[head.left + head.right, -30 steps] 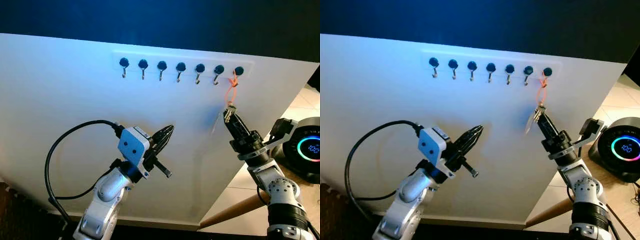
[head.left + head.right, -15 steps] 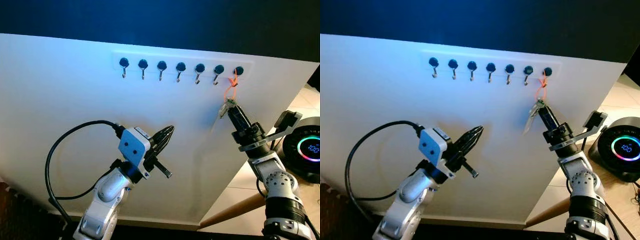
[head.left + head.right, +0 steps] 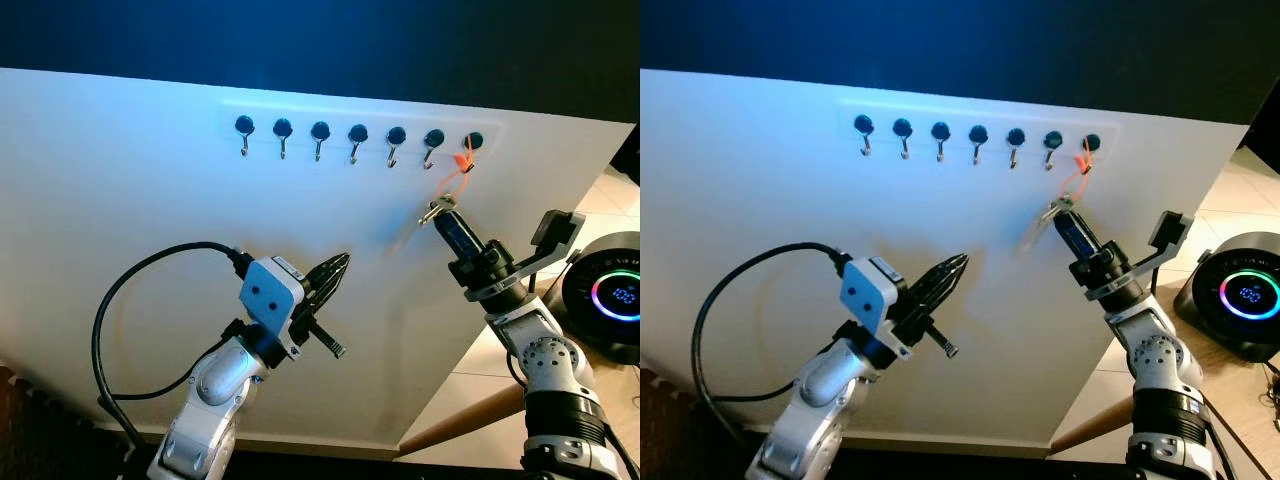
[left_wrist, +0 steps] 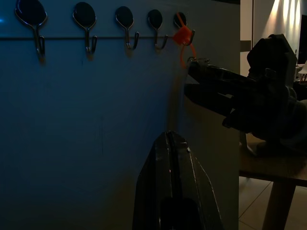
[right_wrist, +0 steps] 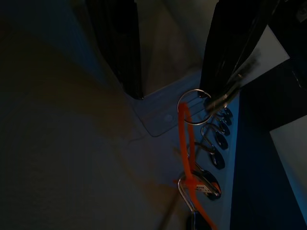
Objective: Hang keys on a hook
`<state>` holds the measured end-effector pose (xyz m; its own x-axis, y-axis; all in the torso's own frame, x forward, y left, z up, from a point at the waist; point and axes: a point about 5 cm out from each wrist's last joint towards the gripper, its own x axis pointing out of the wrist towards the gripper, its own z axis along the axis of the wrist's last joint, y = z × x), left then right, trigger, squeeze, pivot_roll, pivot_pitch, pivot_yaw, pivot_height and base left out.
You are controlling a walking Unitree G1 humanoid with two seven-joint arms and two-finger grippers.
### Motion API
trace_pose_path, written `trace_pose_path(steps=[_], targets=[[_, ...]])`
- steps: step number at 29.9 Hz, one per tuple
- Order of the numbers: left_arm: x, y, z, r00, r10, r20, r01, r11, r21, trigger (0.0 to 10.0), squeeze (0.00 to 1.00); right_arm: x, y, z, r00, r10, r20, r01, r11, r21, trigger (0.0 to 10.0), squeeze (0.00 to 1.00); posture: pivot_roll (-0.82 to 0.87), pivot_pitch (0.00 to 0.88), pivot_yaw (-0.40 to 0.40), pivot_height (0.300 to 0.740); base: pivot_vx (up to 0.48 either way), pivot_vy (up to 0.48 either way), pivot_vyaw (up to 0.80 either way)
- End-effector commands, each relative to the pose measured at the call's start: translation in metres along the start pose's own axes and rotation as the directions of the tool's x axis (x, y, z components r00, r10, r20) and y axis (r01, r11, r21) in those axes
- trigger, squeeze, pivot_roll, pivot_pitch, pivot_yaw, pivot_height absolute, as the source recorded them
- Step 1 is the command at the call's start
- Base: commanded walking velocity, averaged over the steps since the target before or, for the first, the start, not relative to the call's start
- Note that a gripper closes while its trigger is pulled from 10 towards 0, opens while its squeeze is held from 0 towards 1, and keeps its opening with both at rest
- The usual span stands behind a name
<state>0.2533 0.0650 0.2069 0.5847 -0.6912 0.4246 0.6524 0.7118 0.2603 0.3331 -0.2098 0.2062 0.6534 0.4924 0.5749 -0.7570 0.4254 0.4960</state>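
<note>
White wall panel (image 3: 130, 200) under a dark upper band; tiled floor and a round device with a lit ring (image 3: 612, 297) off to my right.

Item 1. Hook rail (image 3: 355, 135): seven dark-capped hooks in a row, high on the panel.

Item 2. Left gripper (image 3: 335, 272): low on my left, fingers pressed together, holding nothing, well apart from the rail. Idle.

Item 3. Keys (image 3: 432, 210): a metal ring and a blurred key at the tips of the right gripper. An orange loop (image 3: 461, 166) runs from the ring up and to the right to the rightmost hook (image 3: 472, 143), over which it is already passed.

Item 4. Right gripper (image 3: 440, 216): angled up toward the panel, just below and left of that hook. One finger (image 5: 229, 52) touches the ring; the fingers stand apart in the wrist view, so I judge the hold loose at most.

Relation for my next move: the loop's long axis slants from hook down-left to the fingertips; the right arm is far nearer. Drawing back should let the keys hang straight.
</note>
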Motion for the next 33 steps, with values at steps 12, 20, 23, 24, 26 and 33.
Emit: trace_pose_path(steps=[12,20,23,24,26,33], targets=[[-0.002,-0.003,-0.002,1.000,-0.010,-0.013,0.010,1.000,-0.003,10.0,0.00,0.003,-0.002,-0.001,0.983,-0.066,-0.174,0.015,0.960,-0.280,10.0,0.00,0.12,0.077,-0.073,0.740,0.000,0.000,0.00],[-0.002,-0.003,-0.002,1.000,-0.010,-0.013,0.010,1.000,-0.002,10.0,0.00,-0.004,0.000,-0.002,0.972,-0.029,-0.234,-0.044,0.953,-0.300,10.0,0.00,0.12,0.078,-0.073,0.740,0.000,0.000,0.00],[-0.002,-0.003,-0.002,1.000,-0.009,-0.013,0.009,1.000,-0.004,10.0,0.00,-0.006,-0.001,-0.003,0.974,-0.026,-0.224,-0.031,0.969,-0.245,10.0,0.00,0.12,0.078,-0.072,0.740,0.000,0.000,0.00],[-0.002,-0.003,-0.002,1.000,-0.010,-0.013,0.010,1.000,-0.004,10.0,0.00,-0.008,0.002,-0.005,0.970,0.008,-0.243,-0.065,0.972,-0.226,10.0,0.00,0.12,0.078,-0.073,0.740,0.000,0.000,0.00],[-0.002,-0.003,-0.002,1.000,-0.011,-0.014,0.011,1.000,-0.003,10.0,0.00,-0.010,0.003,-0.009,0.964,0.017,-0.264,-0.079,0.971,-0.225,10.0,0.00,0.12,0.078,-0.073,0.740,0.000,0.000,0.00],[-0.005,-0.004,-0.006,0.999,-0.017,-0.031,0.017,1.000,-0.002,10.0,0.00,-0.040,-0.003,-0.046,0.875,0.007,-0.484,-0.087,0.986,-0.144,10.0,0.00,0.12,0.075,-0.075,0.740,0.000,0.000,0.00]])
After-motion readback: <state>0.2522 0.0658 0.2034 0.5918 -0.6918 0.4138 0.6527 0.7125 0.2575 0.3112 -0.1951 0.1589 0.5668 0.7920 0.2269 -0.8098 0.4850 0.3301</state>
